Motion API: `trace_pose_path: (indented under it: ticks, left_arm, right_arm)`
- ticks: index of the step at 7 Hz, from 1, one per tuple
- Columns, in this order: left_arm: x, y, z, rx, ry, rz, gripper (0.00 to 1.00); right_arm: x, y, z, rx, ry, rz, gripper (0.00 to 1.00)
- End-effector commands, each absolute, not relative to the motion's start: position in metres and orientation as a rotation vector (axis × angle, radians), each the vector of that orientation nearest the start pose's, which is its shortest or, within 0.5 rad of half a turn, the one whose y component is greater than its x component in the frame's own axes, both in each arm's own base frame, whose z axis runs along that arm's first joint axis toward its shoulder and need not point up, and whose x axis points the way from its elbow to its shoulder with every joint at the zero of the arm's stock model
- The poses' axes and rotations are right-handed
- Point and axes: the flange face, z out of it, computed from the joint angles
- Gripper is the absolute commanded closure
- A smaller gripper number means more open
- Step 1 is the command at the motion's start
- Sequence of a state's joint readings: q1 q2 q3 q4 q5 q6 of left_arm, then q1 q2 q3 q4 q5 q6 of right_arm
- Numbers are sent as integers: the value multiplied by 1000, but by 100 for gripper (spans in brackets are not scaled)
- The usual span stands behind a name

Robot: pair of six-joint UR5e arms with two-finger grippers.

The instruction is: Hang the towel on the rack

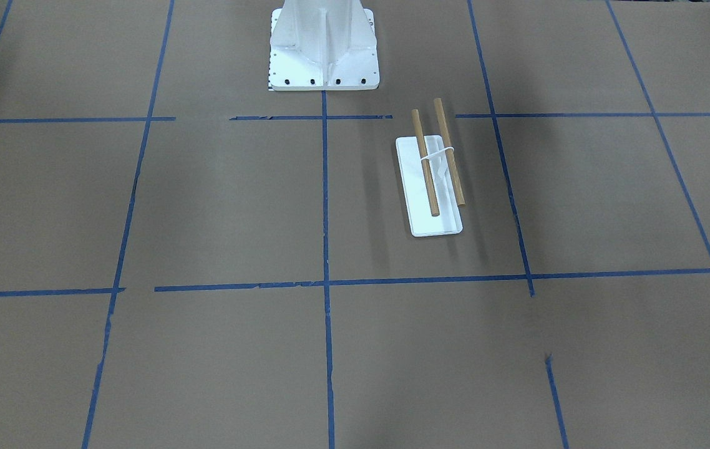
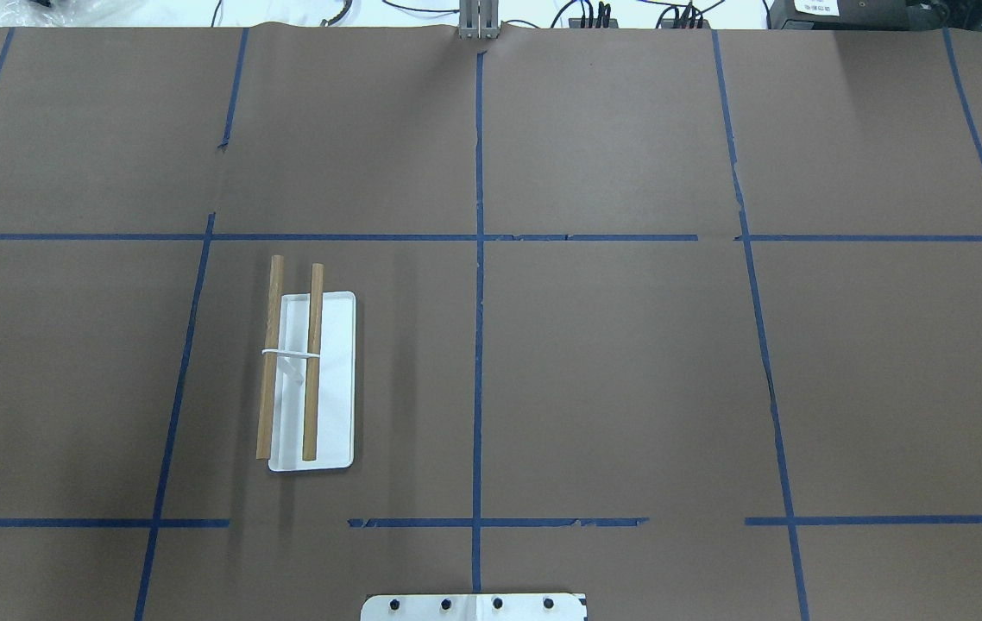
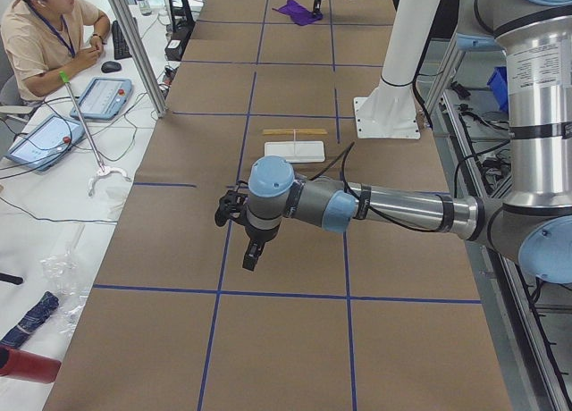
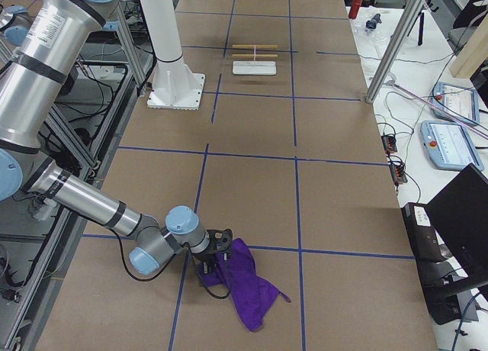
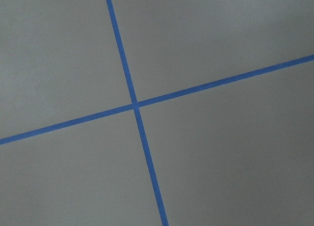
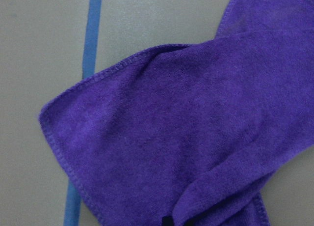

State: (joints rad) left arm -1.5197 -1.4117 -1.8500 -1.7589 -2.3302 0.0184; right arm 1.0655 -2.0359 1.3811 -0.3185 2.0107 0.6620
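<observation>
My right gripper point(image 4: 212, 268) sits low at the robot-side edge of the purple towel point(image 4: 245, 281), which lies crumpled at the table's point(image 4: 343, 206) right end. Its jaws are nearly together and closing. The rack point(image 2: 331, 379) stands well apart on the left half, dowels point(image 2: 312, 362) pointing away from the robot. The left gripper point(image 3: 253, 255) hovers nearer it, its jaws unreadable.

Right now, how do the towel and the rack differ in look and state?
The towel is soft purple cloth lying crumpled; the rack is rigid, two wooden dowels over a white base plate. The right gripper is at the towel's edge; no gripper is near the rack. The towel lies toward the table's right end, the rack on the robot's left half. Both rest on the table.
</observation>
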Motion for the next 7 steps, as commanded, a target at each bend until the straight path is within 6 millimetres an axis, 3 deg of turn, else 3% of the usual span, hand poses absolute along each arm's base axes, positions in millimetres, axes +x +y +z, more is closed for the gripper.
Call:
trace_pose_path:
  ticks: [1,3,5,6,7]
  left_arm:
    - [-42,-444,569,320,758,199,0]
    - [-42,-448,560,397,754,228,0]
    - [-41,-465,537,499,750,263,0]
    - [-42,-471,529,565,743,278,0]
    - [-42,-472,516,674,734,320,0]
  right_arm:
    - [-41,-281,782,368,-678,-154,100]
    - [-2,-315,741,554,-797,-321,100]
    - [-9,-380,673,607,-876,-347,100]
    - [-17,-408,619,604,-884,-357,100]
    - [-27,-436,543,580,-888,-356,100]
